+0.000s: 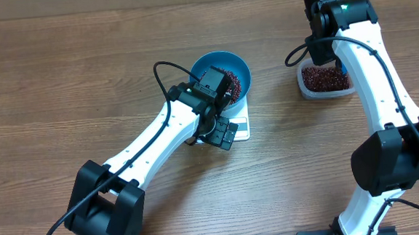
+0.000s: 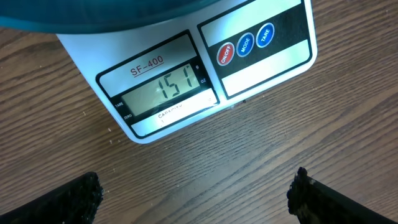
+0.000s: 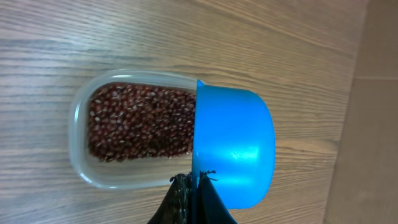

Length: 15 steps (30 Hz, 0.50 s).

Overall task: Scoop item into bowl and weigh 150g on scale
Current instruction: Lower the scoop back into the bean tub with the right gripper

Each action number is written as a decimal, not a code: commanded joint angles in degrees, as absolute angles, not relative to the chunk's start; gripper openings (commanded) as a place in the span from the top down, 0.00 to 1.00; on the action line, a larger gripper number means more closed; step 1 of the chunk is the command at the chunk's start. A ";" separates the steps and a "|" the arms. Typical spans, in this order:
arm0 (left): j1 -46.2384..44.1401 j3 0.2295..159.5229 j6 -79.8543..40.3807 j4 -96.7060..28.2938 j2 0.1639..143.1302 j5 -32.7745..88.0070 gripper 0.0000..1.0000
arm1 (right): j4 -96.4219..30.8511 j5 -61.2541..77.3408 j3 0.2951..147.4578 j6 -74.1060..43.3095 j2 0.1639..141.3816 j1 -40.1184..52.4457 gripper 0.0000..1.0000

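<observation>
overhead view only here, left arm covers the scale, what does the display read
Observer: The left wrist view shows the scale display reading 151, with the bowl on top.
Operator: left pincer holding anything
Observer: No, the left pincer is open and empty above bare table in front of the scale.
Operator: and the right one
Observer: The right pincer is shut on the blue scoop, held on its side over one end of the tub of beans.

White arms [image 1: 152, 139], black joints [image 1: 102, 208] and fingers [image 2: 68, 202] (cables [image 1: 155, 68] black too).
</observation>
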<state>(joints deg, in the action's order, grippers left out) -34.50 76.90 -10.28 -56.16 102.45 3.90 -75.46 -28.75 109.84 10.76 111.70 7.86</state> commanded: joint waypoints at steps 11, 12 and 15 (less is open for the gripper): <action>-34.59 77.69 -11.29 -55.75 102.96 4.12 0.01 | -70.94 -21.71 111.42 7.29 109.43 7.66 0.96; -34.39 78.00 -11.97 -57.17 102.96 4.12 0.00 | -69.76 -21.74 111.74 7.33 109.38 7.70 0.96; -33.26 80.62 -11.81 -60.36 102.32 4.10 0.00 | -69.43 -20.97 115.68 7.31 109.38 8.67 0.97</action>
<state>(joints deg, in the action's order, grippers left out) -34.39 77.21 -10.76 -58.61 102.45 3.92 -69.80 -22.61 110.61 8.16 111.70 7.92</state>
